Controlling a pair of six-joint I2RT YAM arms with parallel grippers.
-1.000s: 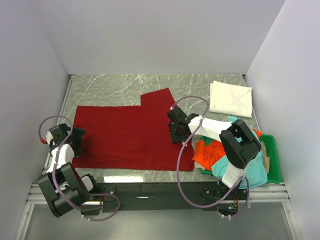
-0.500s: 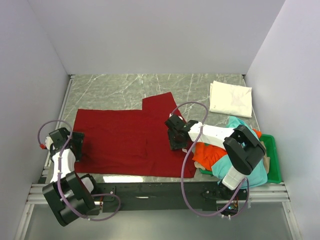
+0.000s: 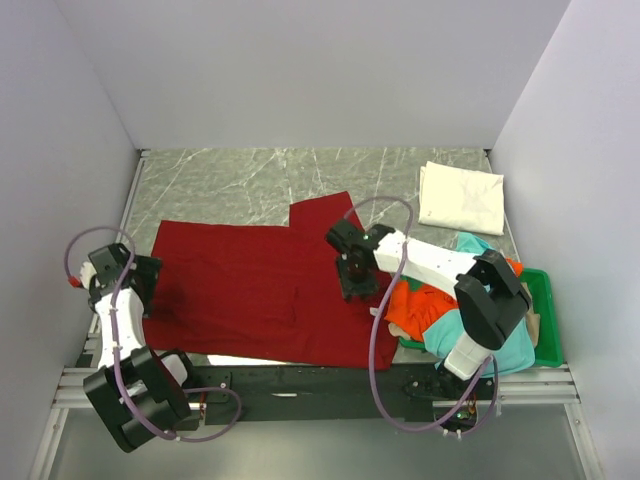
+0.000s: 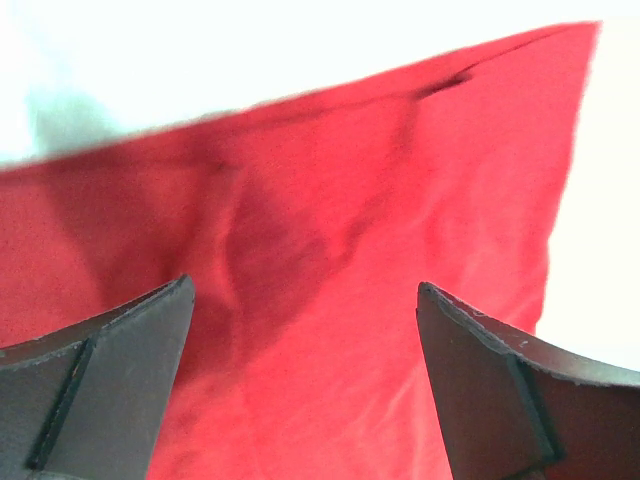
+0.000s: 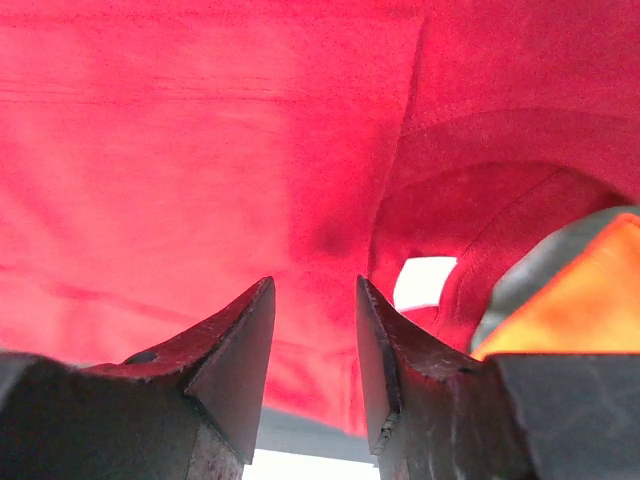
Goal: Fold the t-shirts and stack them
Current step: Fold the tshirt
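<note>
Your left gripper [image 3: 148, 280] hangs wide open over the left edge of the dark red t-shirt [image 3: 250, 285], which lies spread flat. Your right gripper [image 3: 358, 287] sits at that shirt's right edge with its jaws narrow; whether they pinch cloth cannot be told.

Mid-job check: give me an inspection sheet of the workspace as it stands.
Surface: grey marble table.
Job's things: dark red t-shirt spread flat; white t-shirt folded, far right; orange t-shirt and teal t-shirt heaped on the green tray.
Clutter: green tray, near right.
Grippers: left gripper open at the red shirt's left edge; right gripper, jaws apart, over its right part.
Cables: purple cables loop from both arms.
Surroundings: plain white walls.
</note>
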